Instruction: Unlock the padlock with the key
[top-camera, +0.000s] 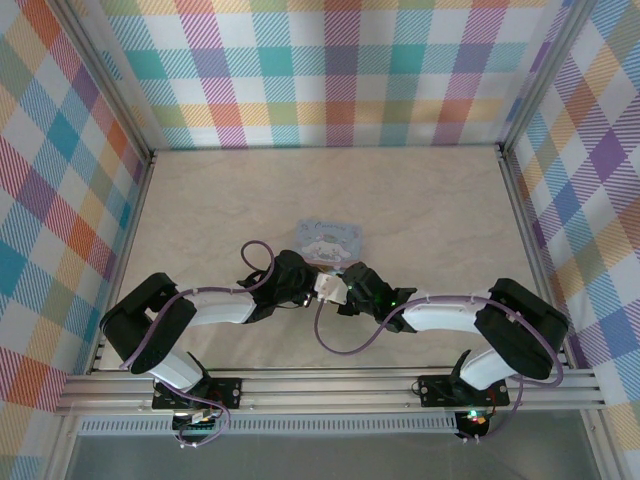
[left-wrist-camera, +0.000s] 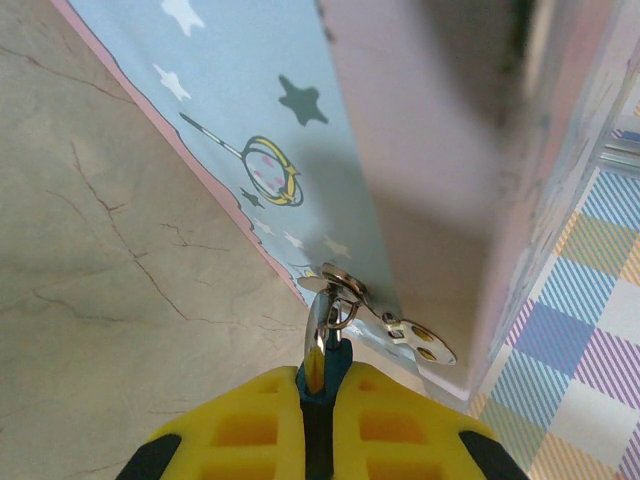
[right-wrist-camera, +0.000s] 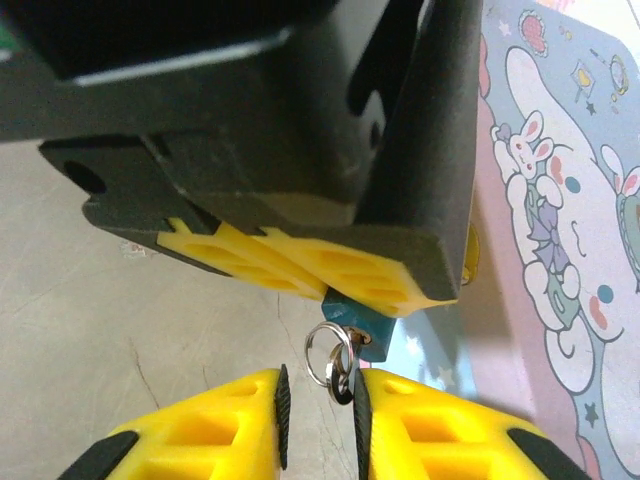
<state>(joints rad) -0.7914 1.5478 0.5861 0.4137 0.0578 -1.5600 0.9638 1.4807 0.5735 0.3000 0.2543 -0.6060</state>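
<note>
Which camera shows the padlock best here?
Right wrist: the padlock shows its blue body sticking out of the left fingers. Left wrist gives an edge-on sliver; top view, too small to tell.

The left tool (left-wrist-camera: 322, 385) hides most of the padlock (right-wrist-camera: 358, 322).

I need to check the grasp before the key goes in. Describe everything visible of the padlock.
The padlock is tiny, with a teal-blue body, mostly hidden: the left gripper is shut on it, yellow pads clamping both sides, so just a sliver pokes out. A silvery metal ring hangs from its exposed end, between the right gripper's parted fingers. It sits beside the pale blue tin. Its keyhole cannot be seen.
</note>
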